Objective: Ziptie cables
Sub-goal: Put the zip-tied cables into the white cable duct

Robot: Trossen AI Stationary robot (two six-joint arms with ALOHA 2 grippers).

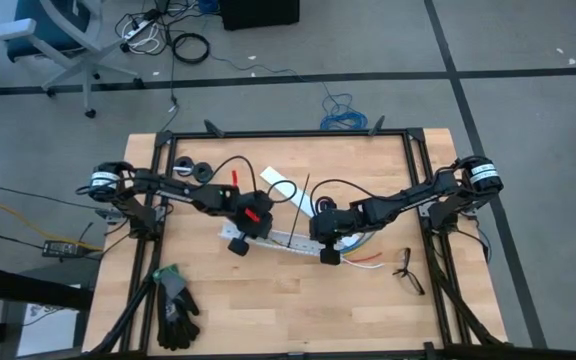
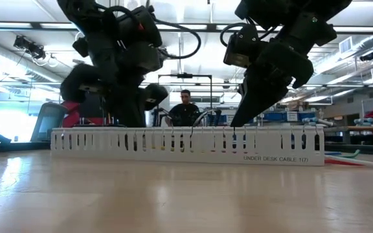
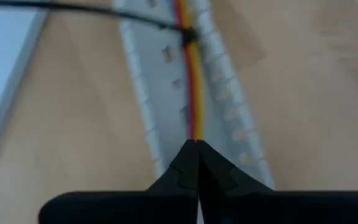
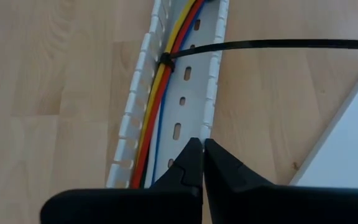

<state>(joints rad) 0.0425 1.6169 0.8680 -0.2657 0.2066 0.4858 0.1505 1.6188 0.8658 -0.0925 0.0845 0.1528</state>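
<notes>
Right wrist view: we see the cables [image 4: 157, 102] lying in the white slotted channel [image 4: 188, 93], the ziptie [image 4: 260, 45] looped around them. Both pincers, left [image 3: 197, 144] and right [image 4: 203, 142], hover closed, empty, above the wooden desk [image 1: 268, 300]; a person [image 2: 185, 109] sits beyond.

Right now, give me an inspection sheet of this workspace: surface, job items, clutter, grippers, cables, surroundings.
Surface: wooden table, black frame.
Job's things: cables lie inside the white slotted channel; ziptie is looped round them, its tail sticking out sideways.
Clutter: black gloves, spectacles, white sheet.
Grippers: left gripper shut, its tip at the wires in the channel; right gripper shut, over the channel near the zip tie.
Cables: loose blue coil on the floor beyond the table.
Surroundings: a person behind the table; office chair.
</notes>
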